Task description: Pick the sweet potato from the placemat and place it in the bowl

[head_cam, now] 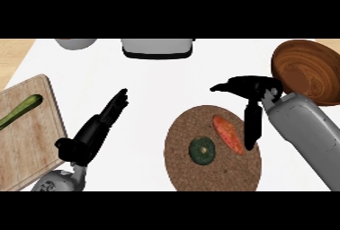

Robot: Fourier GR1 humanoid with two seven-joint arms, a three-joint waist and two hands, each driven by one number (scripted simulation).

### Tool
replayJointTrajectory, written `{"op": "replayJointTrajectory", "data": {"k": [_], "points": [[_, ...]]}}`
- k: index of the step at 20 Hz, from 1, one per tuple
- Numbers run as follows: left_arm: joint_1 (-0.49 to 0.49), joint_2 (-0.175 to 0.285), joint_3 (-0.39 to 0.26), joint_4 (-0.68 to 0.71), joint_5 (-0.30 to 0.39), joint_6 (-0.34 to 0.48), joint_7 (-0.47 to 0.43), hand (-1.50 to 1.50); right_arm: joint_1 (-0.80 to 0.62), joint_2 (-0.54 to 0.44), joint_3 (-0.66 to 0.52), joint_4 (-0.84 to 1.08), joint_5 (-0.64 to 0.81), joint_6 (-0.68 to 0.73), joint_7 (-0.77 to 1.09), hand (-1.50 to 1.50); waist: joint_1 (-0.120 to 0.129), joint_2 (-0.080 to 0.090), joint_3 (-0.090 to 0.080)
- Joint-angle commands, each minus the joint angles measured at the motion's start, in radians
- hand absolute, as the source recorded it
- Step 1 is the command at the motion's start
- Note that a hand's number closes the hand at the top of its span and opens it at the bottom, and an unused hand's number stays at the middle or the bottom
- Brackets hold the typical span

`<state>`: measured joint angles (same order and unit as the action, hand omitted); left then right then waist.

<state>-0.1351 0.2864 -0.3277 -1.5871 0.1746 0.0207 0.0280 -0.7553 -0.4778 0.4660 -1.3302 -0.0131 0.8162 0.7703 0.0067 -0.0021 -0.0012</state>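
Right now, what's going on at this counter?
The robot's right hand is open over the round cork placemat, fingers stretched left beyond the far end of the orange sweet potato, which lies on the mat, not yet gripped. A round green vegetable lies beside it. The wooden bowl stands at the right. The left hand rests open at lower left.

Wooden cutting board (30,143), L edge, w/ long green veg (20,110) lying on it. Grey-white appliance (158,47) top ctr, pale round vessel (75,42) top L, both partly cropped. Dark-green round veg (202,150) lower ctr. White counter (146,76).
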Motion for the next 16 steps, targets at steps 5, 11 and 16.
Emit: {"op": "replayJointTrajectory", "data": {"k": [5, 11, 16], "points": [[-0.011, -0.050, 0.011, 0.036, -0.045, -0.022, 0.004, 0.00, 0.114, 0.076, 0.033, -0.057, 0.123, 0.000, 0.020, -1.50, -0.004, 0.002, 0.001], [-0.021, -0.059, 0.062, -0.016, -0.045, -0.048, 0.049, 0.00, 0.150, 0.115, -0.004, -0.172, 0.223, -0.011, 0.032, -1.50, -0.005, 0.001, 0.001], [-0.038, -0.053, 0.109, 0.018, -0.035, -0.093, 0.032, 0.00, 0.224, 0.120, 0.026, -0.156, 0.407, -0.097, -0.123, -1.50, -0.003, 0.003, 0.001]]}}
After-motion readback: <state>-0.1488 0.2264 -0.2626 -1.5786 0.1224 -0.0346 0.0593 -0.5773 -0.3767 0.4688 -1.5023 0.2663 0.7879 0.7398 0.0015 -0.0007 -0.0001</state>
